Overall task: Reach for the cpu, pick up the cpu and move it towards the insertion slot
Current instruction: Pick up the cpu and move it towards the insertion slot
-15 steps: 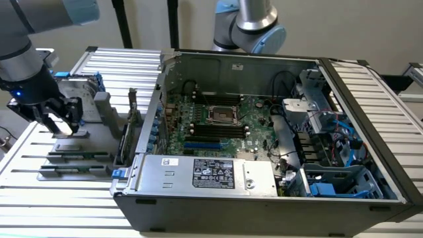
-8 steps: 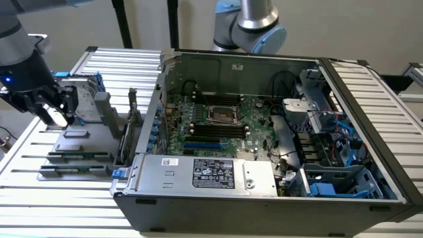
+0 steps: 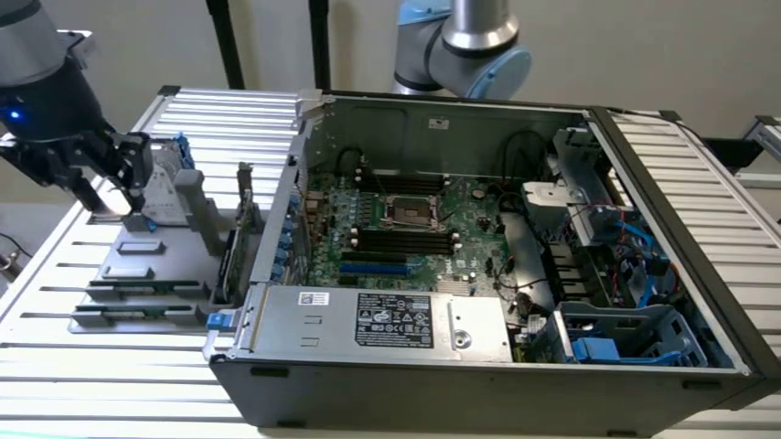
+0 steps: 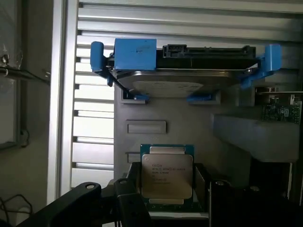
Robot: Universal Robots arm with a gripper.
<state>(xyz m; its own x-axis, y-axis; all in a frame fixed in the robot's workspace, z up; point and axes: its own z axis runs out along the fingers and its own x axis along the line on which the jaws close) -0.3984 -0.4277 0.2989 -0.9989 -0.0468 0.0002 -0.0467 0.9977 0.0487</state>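
Jaws of the gripper (image 4: pixel 167 191) stand narrow in the wrist view, closed against two sides of the cpu (image 4: pixel 166 172), which lies flat between them. The blue-bracketed drive (image 4: pixel 182 71) stands upright beyond the jaws. In the exterior view the gripper hangs just above the grey tray (image 3: pixel 134 274), and the slot (image 3: pixel 409 212) lies well apart from the jaws, on the board (image 3: pixel 476 206) inside the case (image 3: pixel 488 384). I judge the pick-up is in hand. Carrying calls for a level chip and clearance over the case wall.

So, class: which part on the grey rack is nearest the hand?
The cpu, the flat silvery square; the blue-bracketed hard drive stands farther off.
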